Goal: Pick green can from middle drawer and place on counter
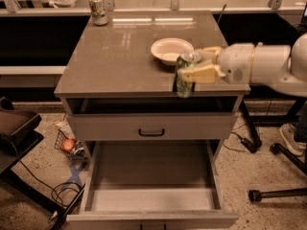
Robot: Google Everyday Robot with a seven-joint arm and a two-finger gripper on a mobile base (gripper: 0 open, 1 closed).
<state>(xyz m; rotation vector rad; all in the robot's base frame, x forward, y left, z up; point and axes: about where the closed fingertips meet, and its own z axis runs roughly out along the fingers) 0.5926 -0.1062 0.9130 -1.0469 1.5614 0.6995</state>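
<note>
My gripper (pixel 194 66) reaches in from the right on a white arm and is shut on the green can (pixel 184 77), a dark green can with a silver lid. The can hangs upright over the front edge of the counter (pixel 115 56), just in front of the white bowl. The middle drawer (pixel 151 176) is pulled fully out below, its dark tray floor bare. The top drawer above it is shut.
A white bowl (pixel 170 50) sits on the counter right behind the can. A paler white-and-green can (pixel 98 9) stands at the counter's back left corner. A drawer face with a black handle (pixel 151 132) is under the counter. Cables and a small basket lie on the floor at left.
</note>
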